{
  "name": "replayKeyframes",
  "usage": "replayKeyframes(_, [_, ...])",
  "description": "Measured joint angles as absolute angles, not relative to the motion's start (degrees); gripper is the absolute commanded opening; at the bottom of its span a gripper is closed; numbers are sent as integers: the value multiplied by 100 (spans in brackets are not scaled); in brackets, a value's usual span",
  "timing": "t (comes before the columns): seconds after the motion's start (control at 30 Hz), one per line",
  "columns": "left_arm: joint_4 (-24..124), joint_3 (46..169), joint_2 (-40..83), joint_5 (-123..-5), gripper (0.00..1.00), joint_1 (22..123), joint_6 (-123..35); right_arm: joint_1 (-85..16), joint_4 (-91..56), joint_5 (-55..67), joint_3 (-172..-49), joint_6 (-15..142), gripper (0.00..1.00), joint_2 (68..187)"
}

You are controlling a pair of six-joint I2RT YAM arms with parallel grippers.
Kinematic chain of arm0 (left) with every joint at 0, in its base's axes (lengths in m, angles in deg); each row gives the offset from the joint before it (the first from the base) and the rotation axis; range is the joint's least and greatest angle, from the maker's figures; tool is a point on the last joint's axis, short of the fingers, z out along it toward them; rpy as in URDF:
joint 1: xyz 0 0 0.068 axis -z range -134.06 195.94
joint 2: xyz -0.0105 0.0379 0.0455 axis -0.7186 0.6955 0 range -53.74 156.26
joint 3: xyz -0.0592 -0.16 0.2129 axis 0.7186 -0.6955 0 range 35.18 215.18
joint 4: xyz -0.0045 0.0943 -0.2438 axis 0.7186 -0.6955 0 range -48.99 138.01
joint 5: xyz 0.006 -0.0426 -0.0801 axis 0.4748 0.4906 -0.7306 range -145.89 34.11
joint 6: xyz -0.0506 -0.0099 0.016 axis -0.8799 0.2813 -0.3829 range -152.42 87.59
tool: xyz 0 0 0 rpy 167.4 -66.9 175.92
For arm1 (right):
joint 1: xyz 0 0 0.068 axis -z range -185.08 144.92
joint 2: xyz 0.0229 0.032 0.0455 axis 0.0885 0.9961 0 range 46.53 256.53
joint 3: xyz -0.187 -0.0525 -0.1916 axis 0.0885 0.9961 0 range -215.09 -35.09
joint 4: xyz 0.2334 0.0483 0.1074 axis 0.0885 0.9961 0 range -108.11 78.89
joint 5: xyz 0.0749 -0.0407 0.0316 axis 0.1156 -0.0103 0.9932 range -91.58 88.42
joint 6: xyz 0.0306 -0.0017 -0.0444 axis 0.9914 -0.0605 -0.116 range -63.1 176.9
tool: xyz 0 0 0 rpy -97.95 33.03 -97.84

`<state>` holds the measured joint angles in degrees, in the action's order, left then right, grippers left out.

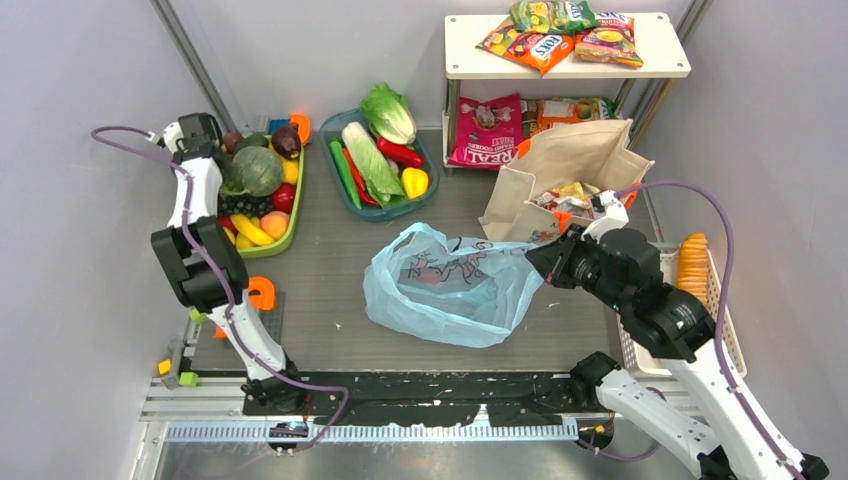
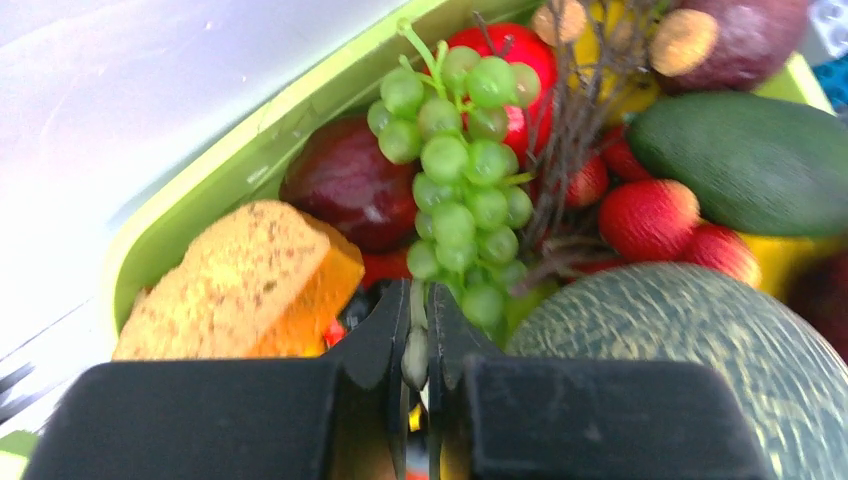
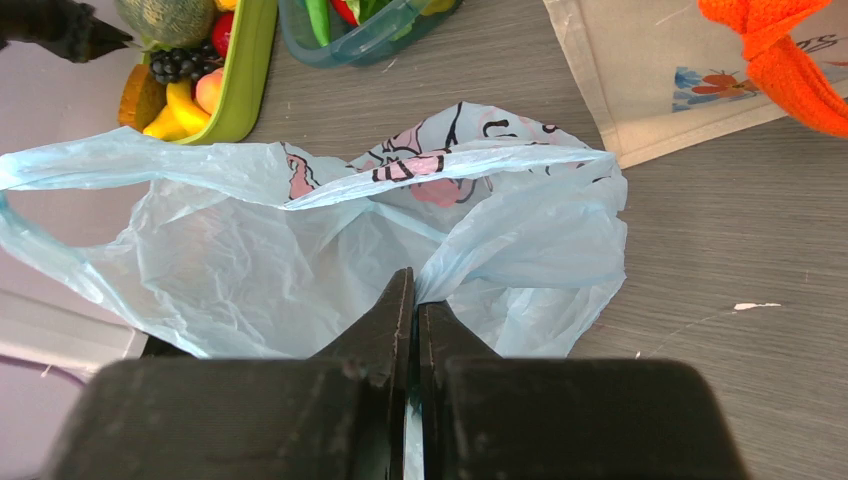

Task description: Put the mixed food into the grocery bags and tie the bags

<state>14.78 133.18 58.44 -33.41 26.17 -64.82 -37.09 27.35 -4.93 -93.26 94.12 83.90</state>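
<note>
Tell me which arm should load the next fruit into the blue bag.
Left. The left gripper is shut on the green melon's stem in the lime tray; the right gripper is shut on the blue bag.

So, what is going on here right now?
The right tool is shut on the rim of the light-blue plastic bag, which lies on the table. The left tool, down in the lime-green tray, pinches the stem of the green melon. The canvas tote behind already holds some snack packets.
</note>
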Motion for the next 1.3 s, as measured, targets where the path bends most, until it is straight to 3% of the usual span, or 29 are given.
replayKeyframes(0.37, [993, 13257, 3219, -3116, 0, 4053, -6335, -3709, 2346, -471, -9261, 9403, 5, 8615])
replayKeyframes(0.53, [1463, 12951, 1680, -4047, 0, 4562, -6182, -3709, 2114, -211, -9744, 9154, 5, 9010])
replayKeyframes(0.7, [2278, 12581, 592, -5236, 0, 5932, -6071, -3709, 1747, 73, -9949, 8977, 5, 9198])
replayKeyframes(1.03, [2905, 13405, 1206, -5848, 0, 9725, -4812, -3709, 1290, 294, -9905, 8964, 5, 8945])
replayKeyframes(1.3, [2857, 12660, 2067, -4912, 0, 10461, -4062, -3709, 1231, 374, -9905, 9040, 5, 8687])
